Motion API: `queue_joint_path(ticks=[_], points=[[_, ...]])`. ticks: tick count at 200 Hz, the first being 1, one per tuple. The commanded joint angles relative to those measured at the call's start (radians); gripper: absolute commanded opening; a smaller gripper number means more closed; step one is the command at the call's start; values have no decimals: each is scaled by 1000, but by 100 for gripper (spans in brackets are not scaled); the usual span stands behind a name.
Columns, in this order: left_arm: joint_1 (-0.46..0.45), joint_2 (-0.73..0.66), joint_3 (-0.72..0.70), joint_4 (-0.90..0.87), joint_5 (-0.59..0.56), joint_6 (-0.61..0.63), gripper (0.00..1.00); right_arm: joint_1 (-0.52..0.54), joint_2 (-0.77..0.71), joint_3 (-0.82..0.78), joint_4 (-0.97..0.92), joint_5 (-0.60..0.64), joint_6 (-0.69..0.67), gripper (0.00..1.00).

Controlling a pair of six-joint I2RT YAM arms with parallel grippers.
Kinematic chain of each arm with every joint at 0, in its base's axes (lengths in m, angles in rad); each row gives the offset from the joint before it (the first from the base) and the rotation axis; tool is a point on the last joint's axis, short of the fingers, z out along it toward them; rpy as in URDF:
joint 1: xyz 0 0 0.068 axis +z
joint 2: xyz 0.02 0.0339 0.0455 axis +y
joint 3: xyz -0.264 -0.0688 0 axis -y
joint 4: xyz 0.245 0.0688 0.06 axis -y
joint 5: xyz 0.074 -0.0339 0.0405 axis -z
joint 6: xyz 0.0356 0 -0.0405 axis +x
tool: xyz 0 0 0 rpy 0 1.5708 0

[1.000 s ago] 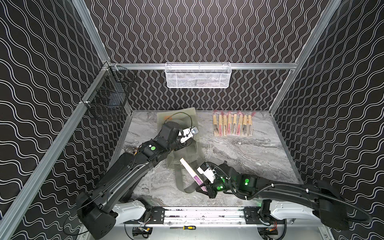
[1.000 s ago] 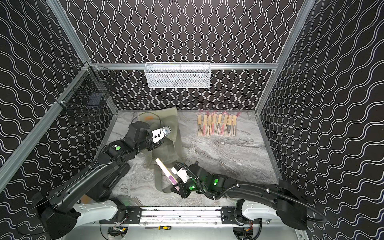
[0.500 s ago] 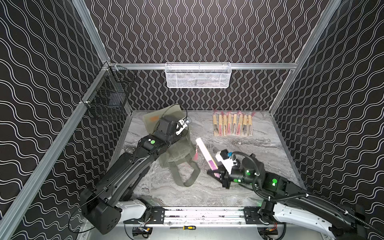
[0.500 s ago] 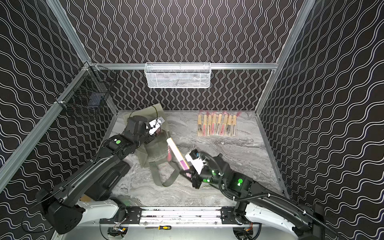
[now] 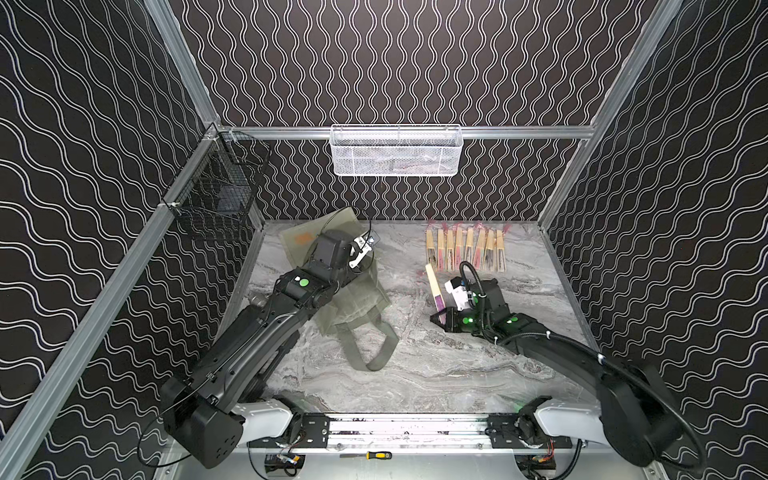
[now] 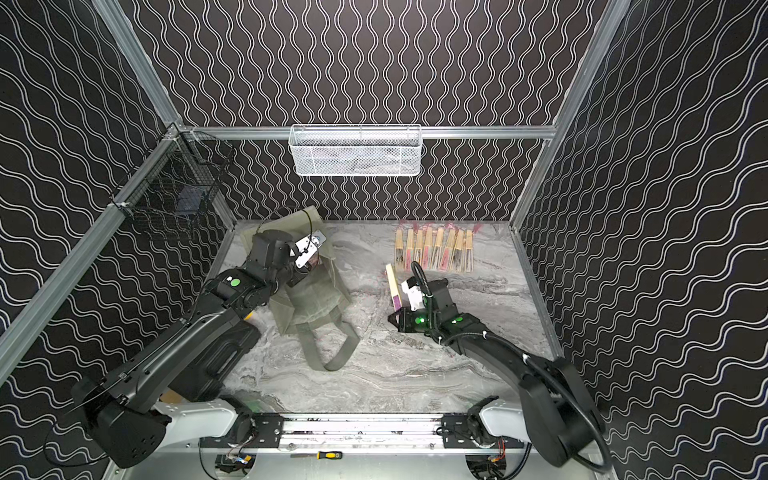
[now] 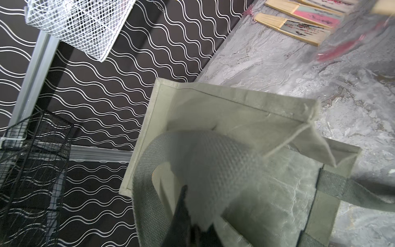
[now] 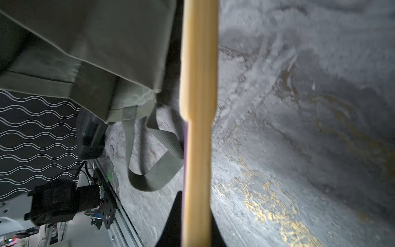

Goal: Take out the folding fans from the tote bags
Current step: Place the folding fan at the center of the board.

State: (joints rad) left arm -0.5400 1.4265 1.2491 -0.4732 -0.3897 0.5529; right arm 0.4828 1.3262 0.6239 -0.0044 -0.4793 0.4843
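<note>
Closest to me, a yellow-handled screwdriver (image 5: 370, 455) lies on the metal frame in front of the grey marbled surface (image 5: 415, 374).

A little farther in, on the right side, the right end effector (image 5: 441, 318) is clenched on one closed fan (image 5: 434, 286). It grips the end with the purple part. The pale wood stick slants away from the jaws, and its free end points toward the back of the booth. In the right wrist view the fan (image 8: 197, 128) runs straight out between the dark fingertips. I cannot tell whether it touches the surface.

On the left side lies the grey-green tote bag (image 5: 353, 303). One of its two strap handles (image 5: 374, 353) trails toward me in a loop on the surface. The left arm reaches over the bag, and the left end effector (image 7: 188, 220) is pinched shut on the bag's woven cloth. The bag's far part is raised and shows a small orange mark (image 5: 303, 238). I cannot see whether anything is inside it.

Beyond the held fan, a row of fans (image 5: 465, 251) lies side by side near the back wall, out of the bag and well apart from it. Their tasselled ends point toward the wall. The tip of the held fan comes close to the left end of this row.

Farthest off, a white mesh basket (image 5: 397, 151) hangs on the back rail. A black wire basket (image 5: 216, 199) hangs in the left corner.
</note>
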Motion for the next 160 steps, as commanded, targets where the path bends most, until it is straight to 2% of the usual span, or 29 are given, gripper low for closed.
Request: queue_joint_path(ticks=[1,19,29,61,82,102,160], points=[[2,-5,-2,39,24,-18,0,-24,53,-6,54,-7,31,4],[3,-6,-4,31,46,-19,0,-41,96,-5,63,-21,30,5],[3,-2,-7,29,61,-19,0,-84,121,19,45,-24,26,5],[3,0,-9,31,69,-16,0,-108,201,179,-30,-14,-10,5],[4,-4,-14,35,77,-13,0,-118,192,250,-37,30,-24,5],[3,-6,-14,32,78,-12,0,-117,189,235,-15,72,-20,5],[5,-11,-15,29,95,-12,0,-118,276,68,116,-57,63,5]])
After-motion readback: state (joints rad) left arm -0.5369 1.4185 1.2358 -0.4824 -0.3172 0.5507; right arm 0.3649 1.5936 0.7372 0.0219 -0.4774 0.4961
